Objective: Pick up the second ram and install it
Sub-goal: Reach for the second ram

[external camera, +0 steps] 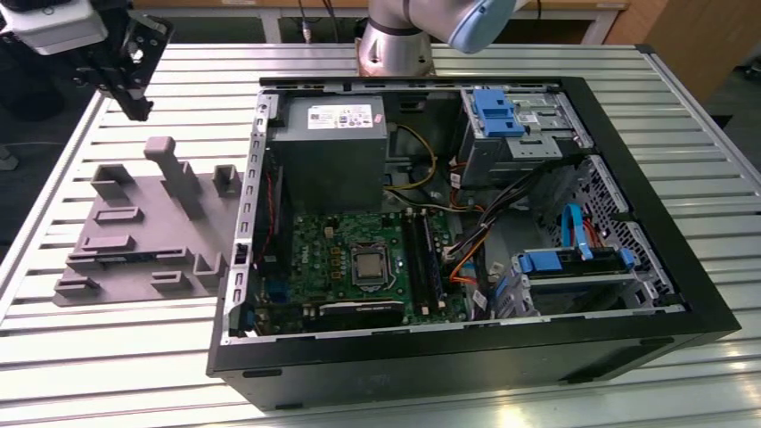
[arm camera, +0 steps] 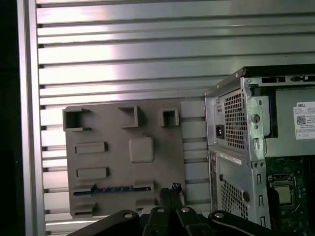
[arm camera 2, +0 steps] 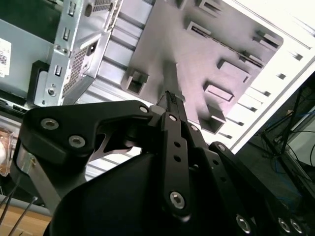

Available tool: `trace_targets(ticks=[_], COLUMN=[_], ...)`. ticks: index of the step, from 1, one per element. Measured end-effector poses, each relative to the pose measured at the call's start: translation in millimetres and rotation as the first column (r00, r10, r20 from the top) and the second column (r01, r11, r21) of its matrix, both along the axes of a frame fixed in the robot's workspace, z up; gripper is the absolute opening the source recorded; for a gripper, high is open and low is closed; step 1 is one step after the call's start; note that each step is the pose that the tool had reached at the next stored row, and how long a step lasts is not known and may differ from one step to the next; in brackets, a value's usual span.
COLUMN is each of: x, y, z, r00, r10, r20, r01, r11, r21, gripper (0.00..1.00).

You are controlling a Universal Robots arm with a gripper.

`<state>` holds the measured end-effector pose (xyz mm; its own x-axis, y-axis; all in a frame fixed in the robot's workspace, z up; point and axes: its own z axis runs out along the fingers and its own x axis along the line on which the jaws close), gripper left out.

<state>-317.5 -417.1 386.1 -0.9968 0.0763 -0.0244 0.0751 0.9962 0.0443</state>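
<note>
The gripper (external camera: pixel 141 111) hangs well above the grey fixture (external camera: pixel 131 209), its fingers drawn narrow with nothing between them. The second ram (arm camera: pixel 113 189) sits low in one of the fixture's long slots, towards the side away from its three boxy brackets, with only a thin blue-green strip showing above the grey. That looks to me like the main risk. So little of the board stands proud of the fixture that fingers closing slightly off line could catch the slot wall, or pinch one end and lift the stick crooked so that it jams. The fixture's tall post (external camera: pixel 178 174) rises between the ram's slot and the gripper, and I'd judge a careless descent could clip it. The open computer case (external camera: pixel 476 357) stands just beside the fixture. A stick carried in crooked would probably not seat in the black memory slots (external camera: pixel 422 259) on the motherboard (external camera: pixel 321 250), and loose cables crowd the far side of those slots from the fixture. As for writing, the power supply (external camera: pixel 327 152) carries a white label (external camera: pixel 339 116) with print and a code square, which I leave unread. I see no lettering on the fixture.
</note>
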Motion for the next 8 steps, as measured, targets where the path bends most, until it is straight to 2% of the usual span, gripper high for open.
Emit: trace_targets(ticks=[2,8], x=[-3.5,-3.8], y=[-0.5,-0.5], z=[-0.1,-0.1], r00=[1.0,1.0], r10=[0.0,0.0], r20=[0.0001,0.0], r01=[0.0,0.0], r11=[1.0,1.0], r21=[0.0001,0.0], gripper=[0.11,0.11])
